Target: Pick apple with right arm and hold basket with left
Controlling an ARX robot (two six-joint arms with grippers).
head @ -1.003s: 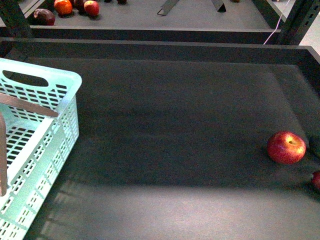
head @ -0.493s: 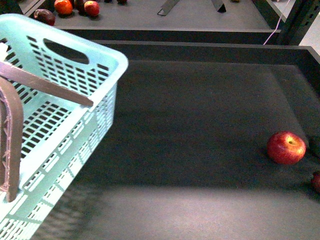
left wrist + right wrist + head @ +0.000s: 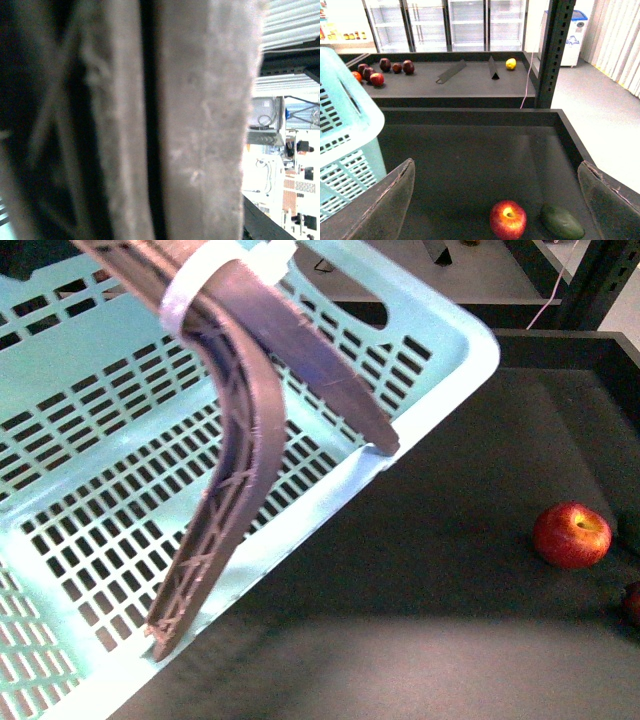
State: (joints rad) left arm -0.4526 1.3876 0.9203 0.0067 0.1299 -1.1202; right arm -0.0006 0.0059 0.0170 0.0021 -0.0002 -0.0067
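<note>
The basket (image 3: 478, 348) fills the front view from 7 o'clock round to 1 o'clock, tipped so its slotted floor faces the camera. Its two brown handles (image 3: 250, 430) are bunched under a whitish band (image 3: 215, 280) at 11 o'clock and curve down across the floor. The left wrist view shows mostly those handles (image 3: 200, 125), very close and blurred. They hide the left gripper's jaws, so I cannot tell whether these are clamped or apart. The apple (image 3: 572, 535) sits on the dark tray (image 3: 430, 570) at 3 o'clock, well apart from the basket. A dark-red fruit (image 3: 633, 602) lies near it at its 4 o'clock, cut by the frame edge. In the right wrist view the right gripper (image 3: 495, 165) hangs above the tray with its jaws wide apart. The apple (image 3: 508, 219) lies between its two fingers (image 3: 385, 205), touching neither, with a dark green fruit (image 3: 562, 222) just beside it
</note>
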